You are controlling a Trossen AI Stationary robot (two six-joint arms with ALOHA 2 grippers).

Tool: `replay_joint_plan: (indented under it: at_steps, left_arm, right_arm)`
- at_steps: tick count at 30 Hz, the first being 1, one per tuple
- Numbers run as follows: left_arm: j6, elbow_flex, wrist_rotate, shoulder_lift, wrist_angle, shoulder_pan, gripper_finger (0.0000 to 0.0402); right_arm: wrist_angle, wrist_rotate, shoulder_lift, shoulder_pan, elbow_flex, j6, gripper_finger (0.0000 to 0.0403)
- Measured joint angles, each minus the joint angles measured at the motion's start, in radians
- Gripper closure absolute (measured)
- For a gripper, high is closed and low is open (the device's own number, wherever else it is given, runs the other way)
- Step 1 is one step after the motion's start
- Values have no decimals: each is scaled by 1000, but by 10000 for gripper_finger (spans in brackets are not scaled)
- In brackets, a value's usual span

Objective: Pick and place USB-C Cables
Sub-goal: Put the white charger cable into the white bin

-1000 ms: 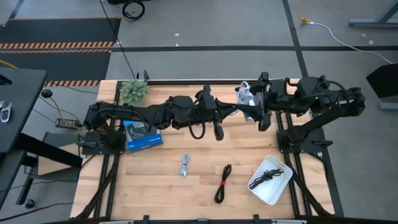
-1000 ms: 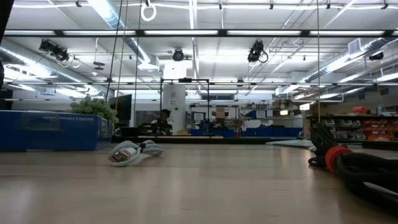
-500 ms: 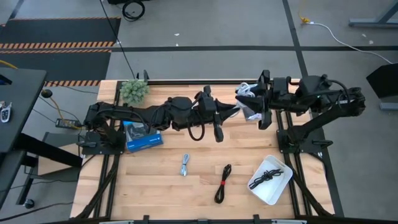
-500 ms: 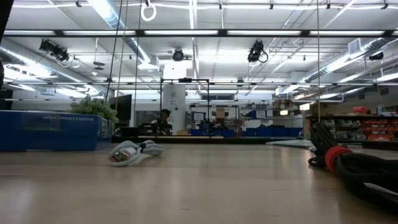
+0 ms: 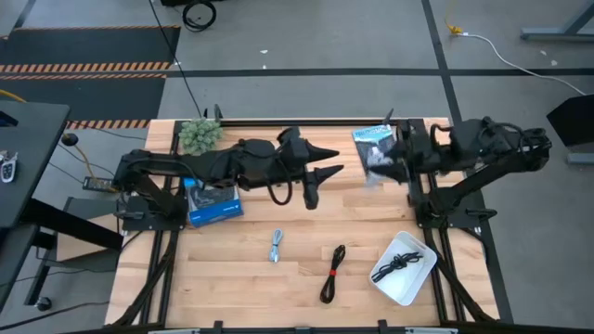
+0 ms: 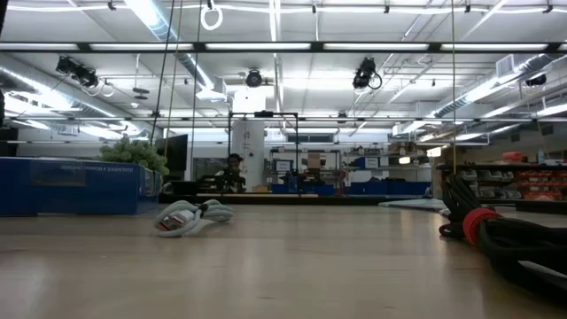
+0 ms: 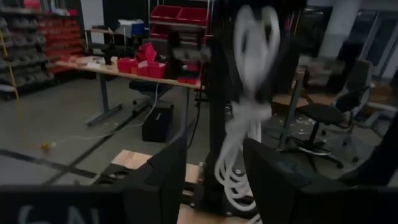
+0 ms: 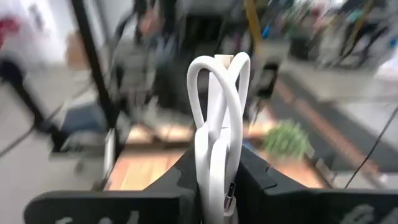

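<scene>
Right gripper [image 8: 217, 171] is clamping the white cable [image 8: 219, 118], holding it up off the surface [image 5: 241, 269] near the far right. Left gripper [image 7: 214, 171] is hanging released, fingers spread, over the far middle. Silver-grey bundle [image 5: 277, 247] and black-red bundle [image 5: 333, 272] are lying near the front edge, and the thin black loop [image 5: 401, 261] is sitting in the white tray [image 5: 419, 278].
</scene>
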Motion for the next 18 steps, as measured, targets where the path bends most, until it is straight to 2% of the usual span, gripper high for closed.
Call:
replay_joint_plan:
  at_steps: [7, 18]
  left_arm:
    - [-19, 0, -1, -40, -12, 0, 249]
    - [-84, 0, -1, -40, -15, 1, 259]
  right_arm:
    - [-332, -146, 12, 59, 0, 41, 343]
    - [-615, -175, 107, 251, -23, 165, 343]
